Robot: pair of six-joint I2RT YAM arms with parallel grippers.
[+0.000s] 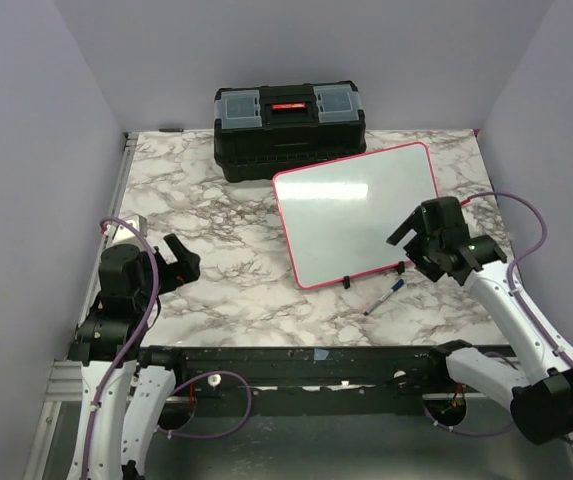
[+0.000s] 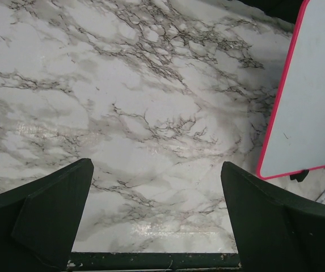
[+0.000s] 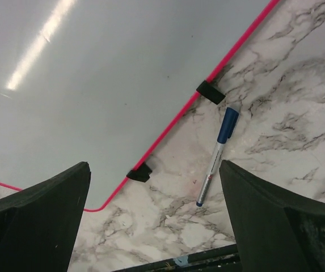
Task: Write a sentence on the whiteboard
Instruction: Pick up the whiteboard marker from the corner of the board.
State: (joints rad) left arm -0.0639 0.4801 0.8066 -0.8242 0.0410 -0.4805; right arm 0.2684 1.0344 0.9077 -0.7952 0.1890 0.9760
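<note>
Whiteboard (image 1: 351, 210) lies on marble desk (image 1: 206, 210), right of centre, skewed, far left corner close to black toolbox (image 1: 288, 128). Surface blank. Two black feet (image 3: 210, 92) on near rim. Blue-capped marker (image 3: 214, 161) on desk just beside that rim, apart from it. Right pincer (image 3: 152, 164) wide, holding nothing, above board's near right corner, marker below it. Left pincer (image 2: 155, 164) wide too, empty, above bare desk left of board.
</note>
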